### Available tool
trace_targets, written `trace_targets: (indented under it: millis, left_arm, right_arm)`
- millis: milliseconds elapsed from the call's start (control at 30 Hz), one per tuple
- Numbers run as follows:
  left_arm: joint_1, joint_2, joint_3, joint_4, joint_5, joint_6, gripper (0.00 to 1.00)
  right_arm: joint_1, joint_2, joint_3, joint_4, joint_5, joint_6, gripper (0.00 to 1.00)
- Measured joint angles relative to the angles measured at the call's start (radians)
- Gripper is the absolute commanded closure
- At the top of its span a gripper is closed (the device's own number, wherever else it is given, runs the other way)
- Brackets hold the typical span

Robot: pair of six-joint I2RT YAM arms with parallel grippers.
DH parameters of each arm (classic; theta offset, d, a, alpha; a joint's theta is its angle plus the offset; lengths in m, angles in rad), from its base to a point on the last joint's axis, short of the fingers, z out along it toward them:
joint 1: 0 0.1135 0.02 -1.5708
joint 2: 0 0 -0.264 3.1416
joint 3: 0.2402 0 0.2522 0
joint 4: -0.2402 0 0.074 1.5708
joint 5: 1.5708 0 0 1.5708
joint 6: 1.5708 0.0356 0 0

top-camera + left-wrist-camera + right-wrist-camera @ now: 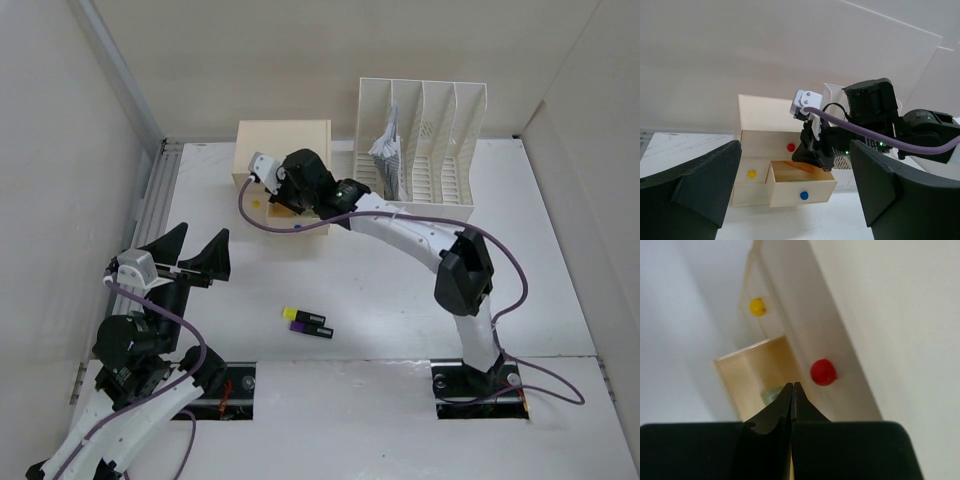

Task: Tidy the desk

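White panels close in the bench (400,290) on three sides; the bench itself is the broad white top under everything noted here. Landmark: a cream drawer box (283,140) stands at the far edge of the bench. Just right of the drawer box stands a white slotted file rack (440,130), with crumpled paper (388,150) in one of the slots on its near-left side. On the front of the drawer box, the drawer with the blue knob (804,195) is pulled out; the drawers with the yellow knob (752,174) and the red knob (791,147) are pushed in. A pale green item (772,395) lies inside the pulled-out drawer; its kind cannot be determined. The right gripper (792,386) hangs over that drawer, directly in front of the drawer box, fingers pressed together tip to tip with nothing seen between them. The left gripper (192,252) is raised well in front of the drawer box and to its left, jaws spread wide and empty. Two markers (306,321), one yellow-capped and one purple-capped, lie side by side on the bench, well in front of the drawer box and apart from both grippers.
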Motion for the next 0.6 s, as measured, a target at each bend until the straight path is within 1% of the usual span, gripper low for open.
trace_targets:
  millis: [233,400,600]
  left_arm:
    - [0.0,0.0,0.0,0.0,-0.001,0.0,0.12]
    - [0.0,0.0,0.0,0.0,-0.002,0.0,0.12]
    - [0.0,0.0,0.0,0.0,-0.002,0.0,0.12]
  right_arm:
    - [-0.089,0.006,0.056,-0.153,-0.398,-0.005,1.0]
    - [-0.114,0.014,0.089,-0.224,-0.554,-0.042,1.0]
    - [-0.107,0.056,0.106,-0.339,-0.686,-0.123,1.0]
